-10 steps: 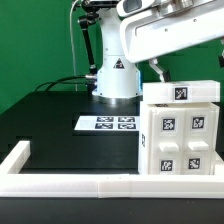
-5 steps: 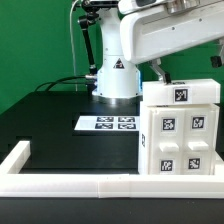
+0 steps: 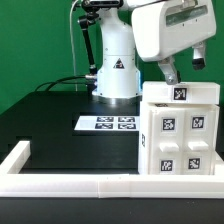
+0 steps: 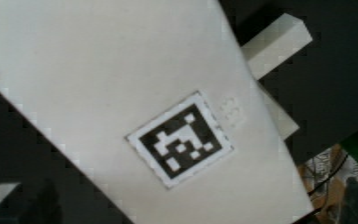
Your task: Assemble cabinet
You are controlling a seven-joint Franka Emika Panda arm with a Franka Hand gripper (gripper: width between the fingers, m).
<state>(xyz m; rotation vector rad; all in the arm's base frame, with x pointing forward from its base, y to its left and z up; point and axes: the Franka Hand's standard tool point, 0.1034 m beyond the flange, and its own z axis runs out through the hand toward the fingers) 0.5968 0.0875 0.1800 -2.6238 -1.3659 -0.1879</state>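
Compared to a moment ago, the arm has barely shifted sideways and still sits over the cabinet (image 3: 180, 135). That white box stands at the exterior view's right side of the black table (image 3: 60, 135), just behind the white border frame (image 3: 60, 182), well right of the marker board (image 3: 107, 124). The gripper (image 3: 170, 73) hangs right above the cabinet's top. The fingers are spread. Wrist cam shows mostly the white top panel (image 4: 105, 90) with one tag (image 4: 183, 140), very close.
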